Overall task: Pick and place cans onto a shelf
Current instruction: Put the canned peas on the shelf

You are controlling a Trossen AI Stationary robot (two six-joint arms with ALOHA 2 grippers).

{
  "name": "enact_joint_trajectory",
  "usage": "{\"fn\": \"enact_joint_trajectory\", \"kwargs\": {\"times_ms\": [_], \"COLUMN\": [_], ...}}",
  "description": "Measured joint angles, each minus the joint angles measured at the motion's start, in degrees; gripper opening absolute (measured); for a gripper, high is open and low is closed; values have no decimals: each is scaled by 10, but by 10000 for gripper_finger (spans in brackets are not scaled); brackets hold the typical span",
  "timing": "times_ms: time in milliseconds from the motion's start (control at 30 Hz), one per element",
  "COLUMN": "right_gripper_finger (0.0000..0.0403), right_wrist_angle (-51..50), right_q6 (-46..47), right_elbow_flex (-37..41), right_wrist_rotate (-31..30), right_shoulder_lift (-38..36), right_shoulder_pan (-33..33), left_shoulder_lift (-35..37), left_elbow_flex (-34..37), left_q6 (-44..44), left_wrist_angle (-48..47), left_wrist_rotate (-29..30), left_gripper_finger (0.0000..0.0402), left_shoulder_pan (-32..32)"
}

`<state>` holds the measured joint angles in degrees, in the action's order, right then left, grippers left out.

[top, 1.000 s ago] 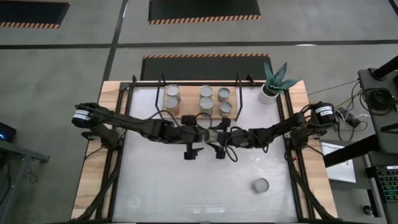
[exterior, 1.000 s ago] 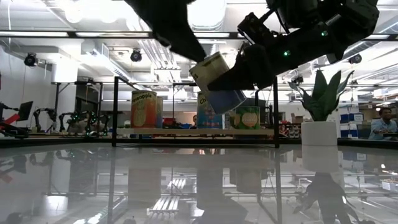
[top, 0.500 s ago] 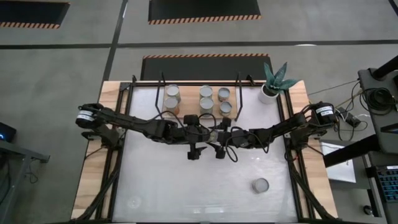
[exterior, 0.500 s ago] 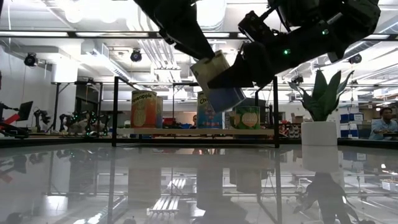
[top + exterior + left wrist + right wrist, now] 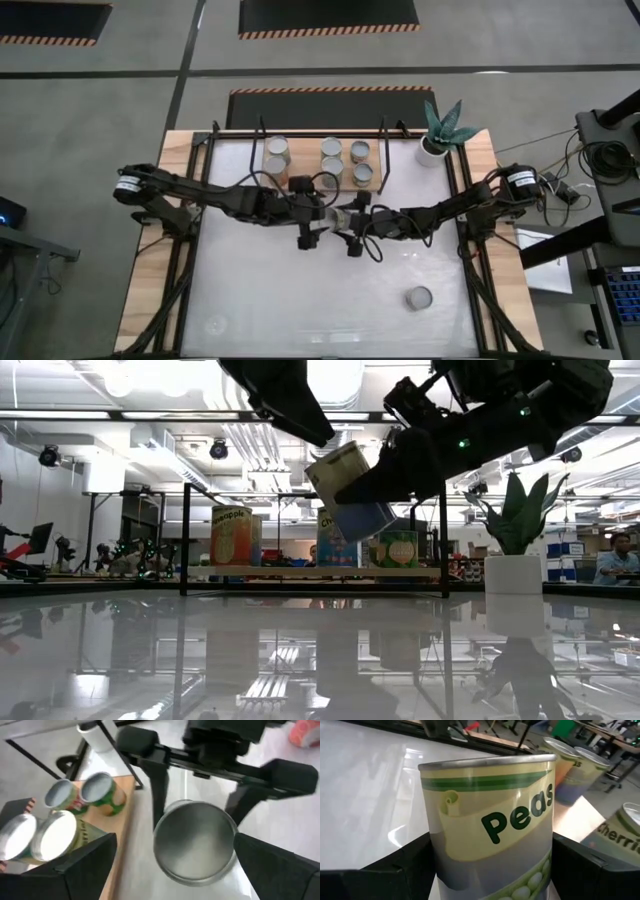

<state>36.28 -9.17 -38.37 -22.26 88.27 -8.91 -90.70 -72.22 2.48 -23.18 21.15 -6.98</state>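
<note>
A can labelled "Peas" point(image 5: 490, 815), with a silvery lid point(image 5: 195, 842), hangs above the table's middle point(image 5: 343, 216) point(image 5: 350, 490). My right gripper point(image 5: 353, 222) point(image 5: 395, 470) is shut on it, reaching in from the table's right. My left gripper point(image 5: 308, 228) is open; it stands up and to the left of the can point(image 5: 290, 400), touching nothing, and its fingers point(image 5: 85, 865) frame the lid from a distance. Several cans point(image 5: 331, 156) stand upright on the shelf point(image 5: 303, 160) at the table's far side. My right gripper pinches the can's side wall point(image 5: 437, 855) between its two fingers point(image 5: 159, 790), one on each side. The fingers come nearly level from the table's right and lie across the can. The can is lifted clear of the table and tilted, its lid toward my left gripper.
A loose can point(image 5: 418, 298) stands on the white tabletop near the right front. A white plant pot point(image 5: 433, 147) sits at the far right corner beside the shelf. Black rods point(image 5: 184, 535) frame the shelf board point(image 5: 320, 571).
My left gripper has risen a little, away from the can's lid, staying open. My right gripper and the can have kept still.
</note>
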Motion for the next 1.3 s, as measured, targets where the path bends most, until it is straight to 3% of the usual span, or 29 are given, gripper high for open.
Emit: {"fn": "enact_joint_trajectory", "kwargs": {"times_ms": [200, 700, 1033, 1300], "right_gripper_finger": [302, 302, 302, 302], "right_wrist_angle": [1, -6, 4, 6], "right_q6": [1, -2, 7, 7], "right_elbow_flex": [0, 0, -3, -6], "right_wrist_rotate": [1, 0, -4, -2], "right_shoulder_lift": [0, 0, 0, 0], "right_shoulder_pan": [-1, -6, -6, -6], "left_shoulder_lift": [-5, -28, 6, -26], "left_elbow_flex": [15, 20, 10, 14], "left_q6": [-2, -11, -2, -19], "left_wrist_angle": [8, 39, 14, 43], "left_wrist_rotate": [-63, -73, -114, -106], "left_gripper_finger": [384, 384, 384, 384], "left_shoulder_pan": [4, 8, 8, 9]}}
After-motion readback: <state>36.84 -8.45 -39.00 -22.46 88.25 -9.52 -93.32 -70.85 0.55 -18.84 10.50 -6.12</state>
